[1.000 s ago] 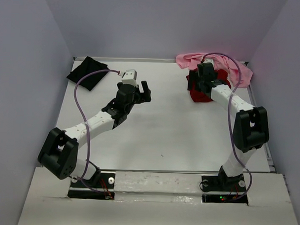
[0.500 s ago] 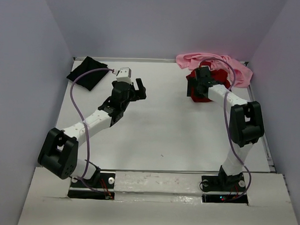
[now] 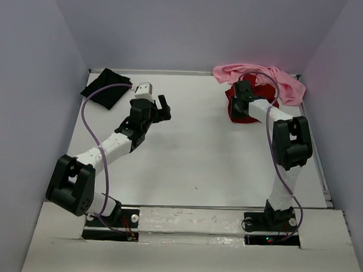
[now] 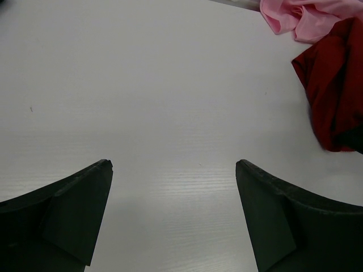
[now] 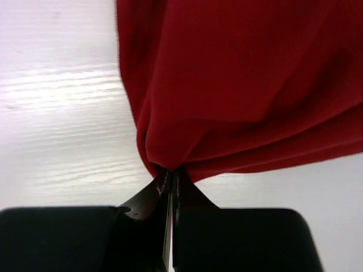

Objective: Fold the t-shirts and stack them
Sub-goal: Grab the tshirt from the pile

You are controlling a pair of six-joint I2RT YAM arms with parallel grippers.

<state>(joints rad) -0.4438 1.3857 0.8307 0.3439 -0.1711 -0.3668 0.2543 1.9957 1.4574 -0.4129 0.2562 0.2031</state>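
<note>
From the overhead view, three t-shirts lie on the counter (image 3: 199,154), one of each colour. The black t-shirt (image 3: 105,89) lies flat in the far left corner. The light pink t-shirt (image 3: 283,80) is crumpled in the far right corner. The dark red t-shirt (image 3: 240,116) is bunched just near of the pink one and touching it. The right hand (image 3: 239,97) sits on the red heap's left side. The left hand (image 3: 163,108) hovers over bare counter, well left of the heap, so the right arm is much the nearer.

In the left wrist view, the left hand (image 4: 173,165) is spread wide and holds nothing. The dark red t-shirt (image 4: 334,96) and light pink t-shirt (image 4: 306,16) lie far and to the right of it.

In the right wrist view, the right hand (image 5: 170,177) is clenched on a pinched fold at the near edge of the dark red t-shirt (image 5: 238,85). The cloth fans away from the fingers on the far side, so a pull towards the near edge should draw it out. Wadded like this, the shirt shows no clear long axis.
</note>
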